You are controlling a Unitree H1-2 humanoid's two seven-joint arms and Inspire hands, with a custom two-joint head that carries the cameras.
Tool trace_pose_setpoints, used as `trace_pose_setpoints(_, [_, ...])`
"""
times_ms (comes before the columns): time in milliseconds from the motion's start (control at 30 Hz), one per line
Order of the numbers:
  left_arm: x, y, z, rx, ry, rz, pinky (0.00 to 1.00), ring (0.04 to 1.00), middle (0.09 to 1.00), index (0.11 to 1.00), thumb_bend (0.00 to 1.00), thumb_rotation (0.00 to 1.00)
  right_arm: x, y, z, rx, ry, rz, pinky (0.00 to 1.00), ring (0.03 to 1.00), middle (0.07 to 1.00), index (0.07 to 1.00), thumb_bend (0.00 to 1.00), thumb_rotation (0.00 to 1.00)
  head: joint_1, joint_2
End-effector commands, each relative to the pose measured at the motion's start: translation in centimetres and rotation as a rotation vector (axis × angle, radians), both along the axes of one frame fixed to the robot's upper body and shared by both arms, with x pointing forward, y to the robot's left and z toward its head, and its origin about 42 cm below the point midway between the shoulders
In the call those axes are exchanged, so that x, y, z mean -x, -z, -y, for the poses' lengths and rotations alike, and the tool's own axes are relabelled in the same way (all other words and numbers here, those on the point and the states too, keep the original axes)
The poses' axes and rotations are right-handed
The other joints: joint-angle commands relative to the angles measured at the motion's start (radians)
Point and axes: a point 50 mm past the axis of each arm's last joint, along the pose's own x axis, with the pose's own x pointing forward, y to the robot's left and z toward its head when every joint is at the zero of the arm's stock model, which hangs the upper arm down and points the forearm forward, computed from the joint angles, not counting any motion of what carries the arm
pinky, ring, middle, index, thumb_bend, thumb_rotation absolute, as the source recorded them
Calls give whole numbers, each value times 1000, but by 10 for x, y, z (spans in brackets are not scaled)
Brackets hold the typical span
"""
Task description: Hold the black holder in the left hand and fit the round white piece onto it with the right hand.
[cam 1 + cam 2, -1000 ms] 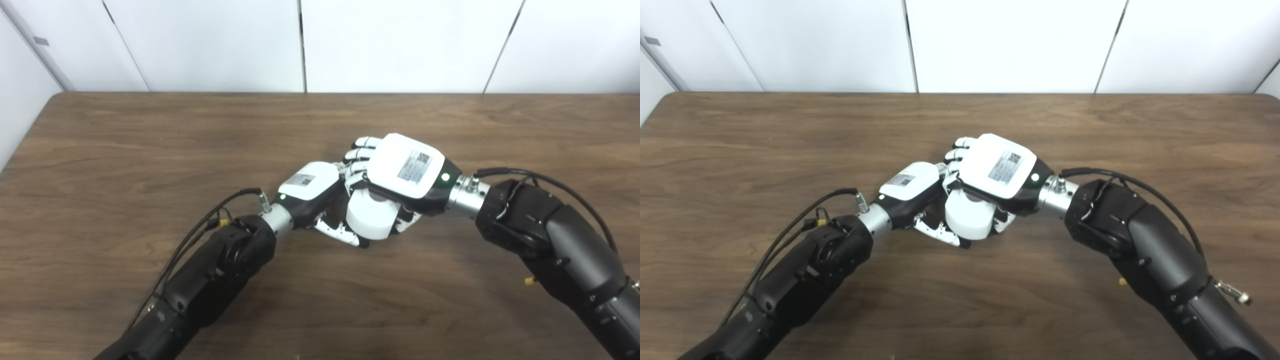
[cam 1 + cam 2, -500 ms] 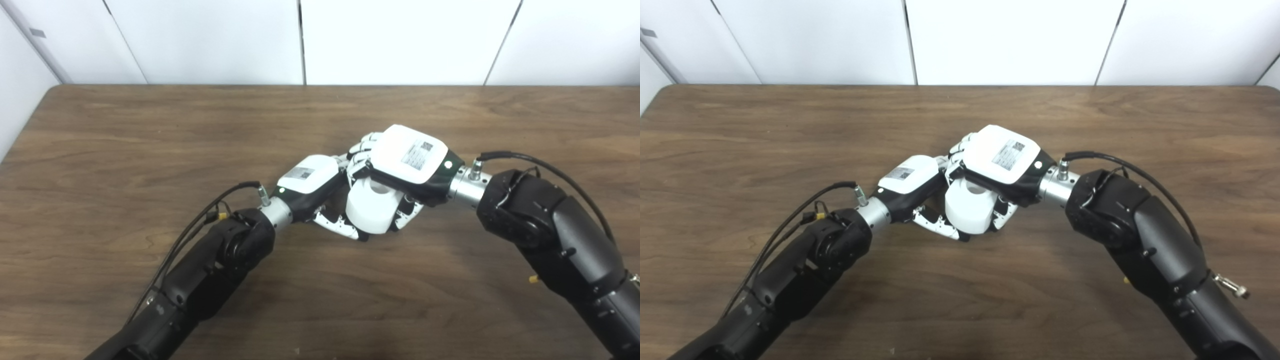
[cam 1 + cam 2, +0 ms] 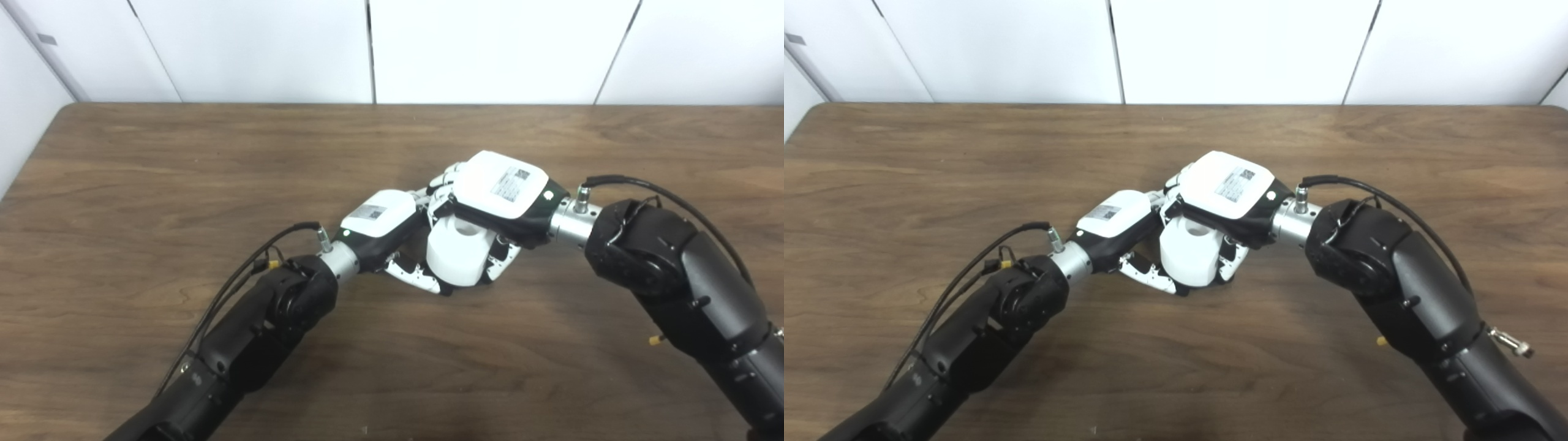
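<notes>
Both hands meet over the middle of the wooden table (image 3: 184, 153), wrists angled in toward each other. The right hand (image 3: 497, 190) has its fingers curled down around the round white piece (image 3: 456, 254), a squat cylinder with a hollow in its top face, gripping it from above and from its right side. The left hand (image 3: 383, 220) sits just beside it, touching or nearly so; its fingers (image 3: 416, 278) reach under and around the near edge of the white piece, partly closed, but what they pinch is hidden. The black holder cannot be made out at all — it is presumably inside the left hand's grasp, masked by the white piece and the right palm. By my judgement the fitting is under way or close to seated. The main risk is misalignment: with the joint out of sight, a slightly tilted white piece could jam instead of sliding home, and pushing harder would twist the holder out of the left hand's hold. Crowded fingers could also get trapped between the two parts — or knock the piece askew if the right hand lets go early
</notes>
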Motion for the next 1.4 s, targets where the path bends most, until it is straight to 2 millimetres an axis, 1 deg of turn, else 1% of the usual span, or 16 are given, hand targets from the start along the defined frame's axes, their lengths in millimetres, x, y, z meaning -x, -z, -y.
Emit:
trace_pose_setpoints(0, [18,26,-3,-75,43,-130,926,980,942,482,524,70,-8,14,20,130,67,-40,800,821,732,481,526,138,-1,-1])
trace_pose_setpoints(167, [18,27,-4,-67,43,-130,924,977,940,482,524,70,-12,11,26,129,81,-26,799,830,732,480,526,139,0,1])
trace_pose_setpoints(300, [17,26,-4,-69,44,-131,934,978,941,482,524,70,-14,9,29,127,108,-7,810,830,734,481,526,139,1,1])
trace_pose_setpoints(367, [18,26,-4,-70,43,-130,924,974,939,482,524,69,-14,8,30,131,125,18,820,832,737,482,526,141,1,2])
trace_pose_setpoints(500, [18,26,-4,-70,44,-131,926,978,940,481,524,69,-14,7,30,127,142,59,862,843,739,482,526,141,1,2])
trace_pose_setpoints(667, [18,25,-3,-72,43,-135,934,979,941,481,524,68,-14,8,27,111,140,83,883,848,740,483,526,141,2,4])
trace_pose_setpoints(900, [16,25,-2,-80,47,-133,920,980,942,481,524,69,-13,11,23,84,125,74,870,826,728,482,526,139,-1,3])
trace_pose_setpoints(1100, [15,27,-2,-74,47,-125,915,971,938,482,524,70,-10,12,13,63,87,88,851,810,718,482,526,139,1,1])
trace_pose_setpoints(1367, [15,24,-1,-75,42,-121,919,980,941,482,524,68,-8,10,7,62,55,82,816,812,716,481,526,139,8,3])
